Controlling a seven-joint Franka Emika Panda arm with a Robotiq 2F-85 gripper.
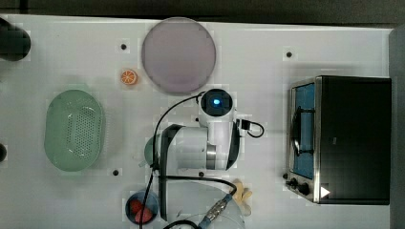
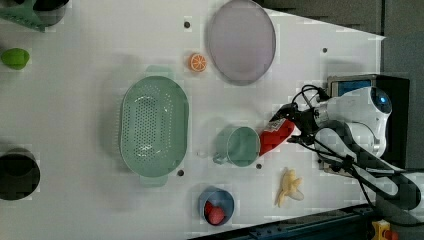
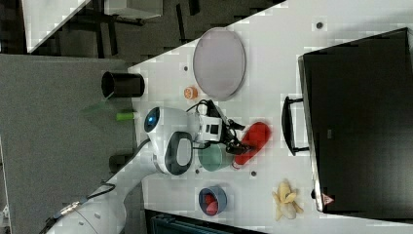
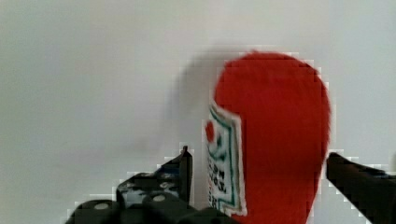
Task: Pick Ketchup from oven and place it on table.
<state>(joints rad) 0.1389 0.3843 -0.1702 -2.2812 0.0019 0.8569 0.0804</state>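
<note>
We list the red Ketchup (image 4: 275, 140) bottle with its white label lying on the large flat white table (image 1: 267, 52), between the gripper (image 4: 257, 170) fingers; in the wrist view a sliver of white shows between the bottle and each dark finger (image 4: 184, 172), so the jaws stand wide, just beside it and not pressing.

In the left view the bottle (image 2: 275, 135) lies just beside the pale green mug (image 2: 240, 146), whose inside looks bare.

The boxy toaster oven (image 1: 356, 138), with black top and bluish glass door, sits well apart at the top view's right.

Containers entered:
- The green perforated oval colander (image 2: 154, 127), nothing in it.
- The small blue bowl (image 2: 217, 205), holding a red fruit-like thing (image 2: 216, 214).
- The round grey-lilac plate (image 1: 179, 55), bare.

Loose items: an orange slice (image 1: 128, 77) beside the plate, and a peeled banana (image 3: 287, 200) near the oven.
</note>
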